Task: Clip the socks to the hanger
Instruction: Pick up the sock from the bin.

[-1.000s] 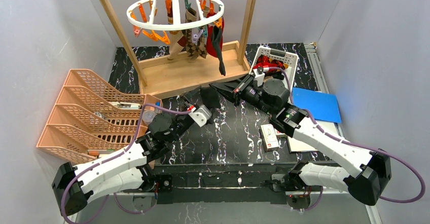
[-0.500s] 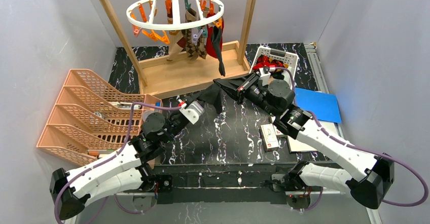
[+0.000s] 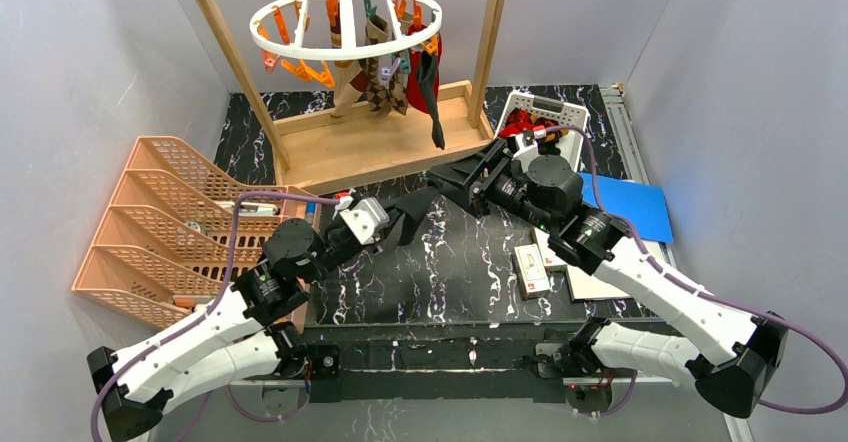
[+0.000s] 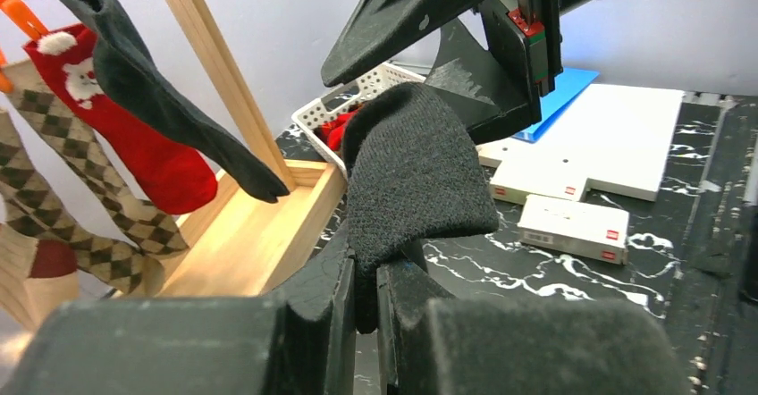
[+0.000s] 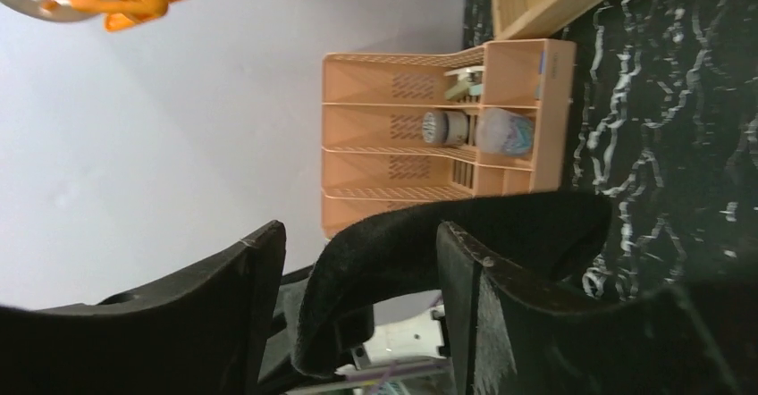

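A black sock is pinched by the left gripper in front of the wooden frame.
The left jaws are closed tight on one end of this sock. Its other end lies between the fingers of the right gripper, which stand wide apart, with a gap showing on one side. Both grippers meet just in front of the frame's base, near its right post. The hanger hangs under the frame's top bar. Argyle socks, a red sock and a dark sock hang from it. A white basket holding red fabric stands just right of the frame.
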{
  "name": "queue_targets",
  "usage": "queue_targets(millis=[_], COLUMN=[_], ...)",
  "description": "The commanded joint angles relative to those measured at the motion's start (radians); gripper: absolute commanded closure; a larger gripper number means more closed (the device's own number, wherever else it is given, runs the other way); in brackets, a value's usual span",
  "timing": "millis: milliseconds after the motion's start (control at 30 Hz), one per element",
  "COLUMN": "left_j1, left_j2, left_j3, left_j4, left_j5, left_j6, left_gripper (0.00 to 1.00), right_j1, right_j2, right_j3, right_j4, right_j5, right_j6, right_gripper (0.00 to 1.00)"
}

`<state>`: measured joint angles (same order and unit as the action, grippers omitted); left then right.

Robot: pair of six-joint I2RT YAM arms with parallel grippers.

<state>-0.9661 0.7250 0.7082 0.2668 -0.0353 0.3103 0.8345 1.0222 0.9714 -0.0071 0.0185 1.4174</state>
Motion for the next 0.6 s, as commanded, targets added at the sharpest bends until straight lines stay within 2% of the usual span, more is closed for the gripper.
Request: queue_targets(millis=[0, 100, 300, 433, 567], left_j1=[-0.006, -0.006, -0.006, -0.006, -0.006], left_j2=[-0.040, -0.055, -0.051, -0.022, 0.026], left_j3=[0.052, 0.076, 0.117, 0.119, 0.143], left_j4=[-0.087, -0.176, -0.393, -0.484, -0.510], left_j5=[0.062, 0.061, 0.049, 0.049, 0.080], left_j6=[-0.111, -0.202, -0.423, -0.531, -0.617], left_gripper=[1.00, 1.00, 1.00, 1.00, 1.00], right_j1=[0.006, 0.006, 0.005, 0.006, 0.006], right_j2=[-0.028, -0.095, -0.133, -0.097, -0.044], right_j3=[0.121, 0.118, 0.203, 0.281, 0.319], right_j4=[-0.204, -0.229, -0.327, -0.391, -0.399], right_j5=[0.001, 0.039, 0.061, -0.104, -0.261], right_j6=[-0.202, -0.339, -0.821, -1.078, -1.191], right_gripper=[0.27, 0.27, 0.28, 0.29, 0.30])
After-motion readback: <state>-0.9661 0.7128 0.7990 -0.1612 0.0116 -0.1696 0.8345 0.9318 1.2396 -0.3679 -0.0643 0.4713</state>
